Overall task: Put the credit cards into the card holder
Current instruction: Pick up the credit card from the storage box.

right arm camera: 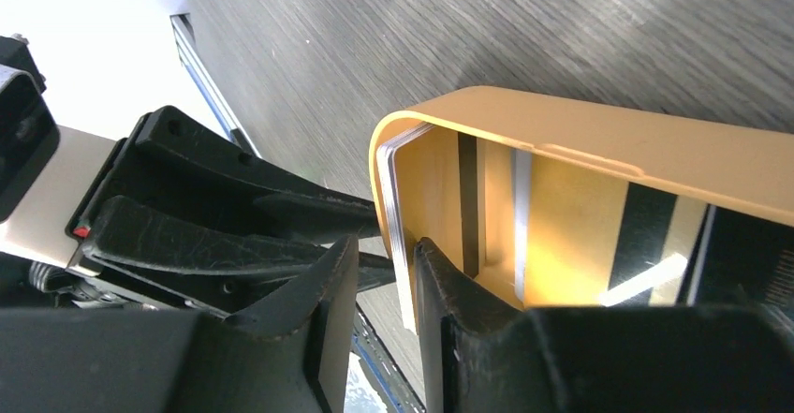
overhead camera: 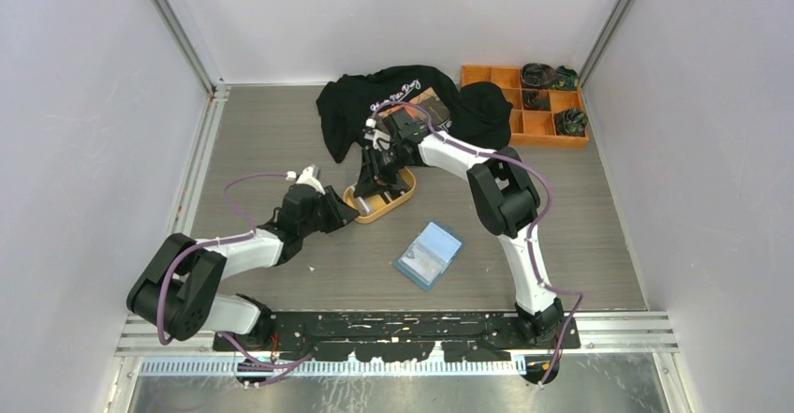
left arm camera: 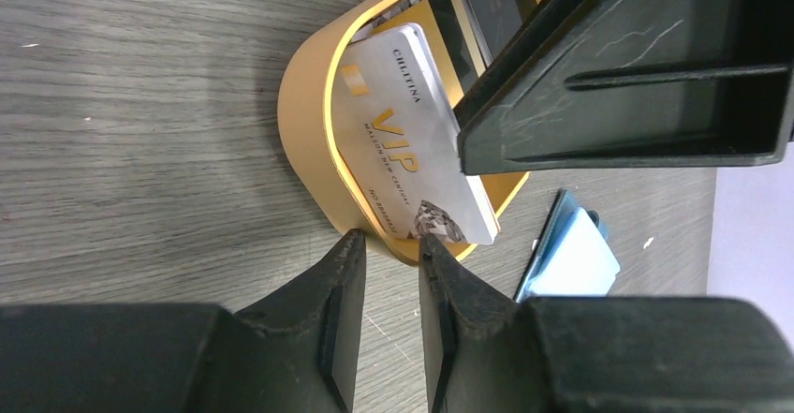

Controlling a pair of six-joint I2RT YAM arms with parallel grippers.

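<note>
Table: grey wood-grain top [overhead camera: 281, 151], white walls all round.
Top view: card holder [overhead camera: 428, 255] lies open, near the orange tray [overhead camera: 404, 202] but not touching it.
Left wrist: credit cards [left arm camera: 482, 6] sit in the tray, silver VIP card [left arm camera: 407, 146] on top. The left gripper [left arm camera: 389, 240] has its tips at the tray's end with a narrow gap, can't tell if it's pinching.
Right wrist: right gripper [right arm camera: 384, 242] straddles that card's edge, one pad touching, sliver of gap on the other side, so not clamped.

Grey wood-grain tabletop [overhead camera: 272, 141], plain white walls [overhead camera: 84, 104], aluminium frame rails [overhead camera: 176, 27]; soft even light
</note>
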